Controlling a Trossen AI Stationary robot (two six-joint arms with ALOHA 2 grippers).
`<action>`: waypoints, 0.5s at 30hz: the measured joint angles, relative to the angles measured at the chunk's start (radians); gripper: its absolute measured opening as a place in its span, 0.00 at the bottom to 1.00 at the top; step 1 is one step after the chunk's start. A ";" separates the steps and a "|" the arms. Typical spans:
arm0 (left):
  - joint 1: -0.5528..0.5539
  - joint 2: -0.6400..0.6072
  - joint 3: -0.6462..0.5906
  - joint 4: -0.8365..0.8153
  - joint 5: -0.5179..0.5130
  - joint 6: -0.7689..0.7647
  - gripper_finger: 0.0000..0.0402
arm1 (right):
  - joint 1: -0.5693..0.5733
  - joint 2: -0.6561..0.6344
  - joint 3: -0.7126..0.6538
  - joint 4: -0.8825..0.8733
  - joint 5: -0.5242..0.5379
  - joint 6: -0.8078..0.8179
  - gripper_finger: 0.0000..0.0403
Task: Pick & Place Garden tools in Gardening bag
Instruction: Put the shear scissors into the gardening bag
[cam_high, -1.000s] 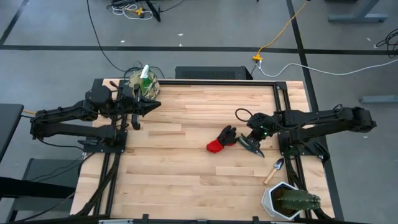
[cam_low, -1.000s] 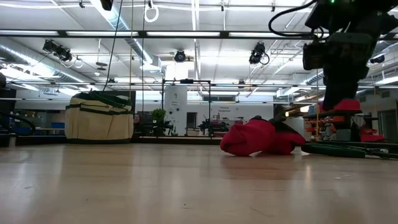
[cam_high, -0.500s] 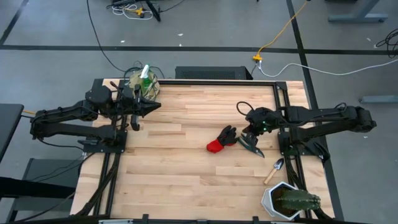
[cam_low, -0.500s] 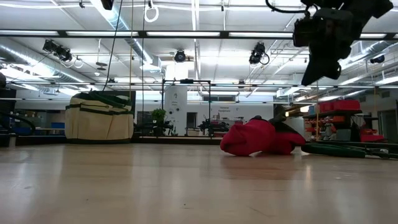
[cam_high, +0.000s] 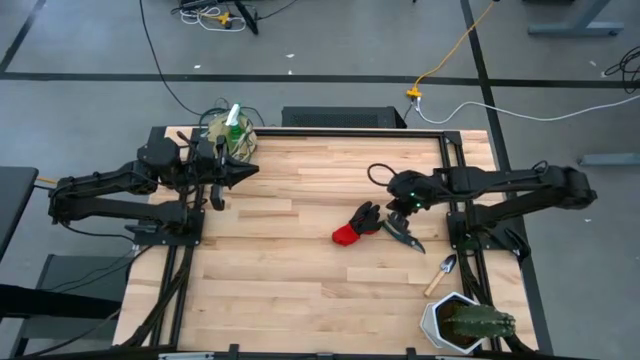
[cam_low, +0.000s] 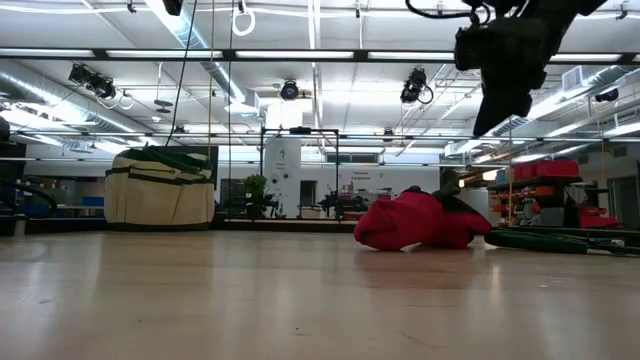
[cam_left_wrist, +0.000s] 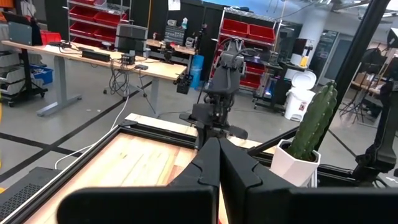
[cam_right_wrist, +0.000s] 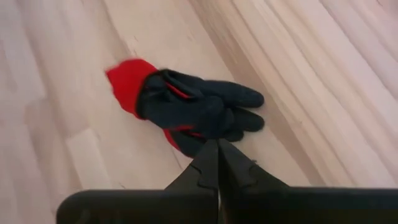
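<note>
Right gripper (cam_high: 400, 205) has shifted leftward and risen off the pruning shears (cam_high: 403, 231), fingers pressed together, empty, now above the red-and-black glove (cam_high: 356, 224) right of centre. Left gripper (cam_high: 252, 168), also pinched closed, sits upper left beside the gardening bag (cam_high: 230, 135). Trowel (cam_high: 441, 273) lies lower right.

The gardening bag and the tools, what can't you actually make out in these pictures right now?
- gardening bag: its contents. High view shows only a spray bottle top; low view, just its side.
- pruning shears: blades too small in high view; low view shows a dark strip right of the glove.
- trowel: a second one appears nowhere.
- cactus pot: out of sight in low view.
</note>
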 joint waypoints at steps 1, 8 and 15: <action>0.000 0.000 0.000 0.000 0.000 0.000 0.01 | 0.000 0.011 0.002 -0.013 0.004 0.000 0.00; 0.000 0.000 0.000 0.000 0.000 -0.005 0.01 | 0.000 0.062 0.002 -0.096 0.005 0.004 0.00; 0.000 0.000 0.000 0.000 0.000 -0.007 0.01 | 0.000 0.111 0.002 -0.161 0.009 0.039 0.00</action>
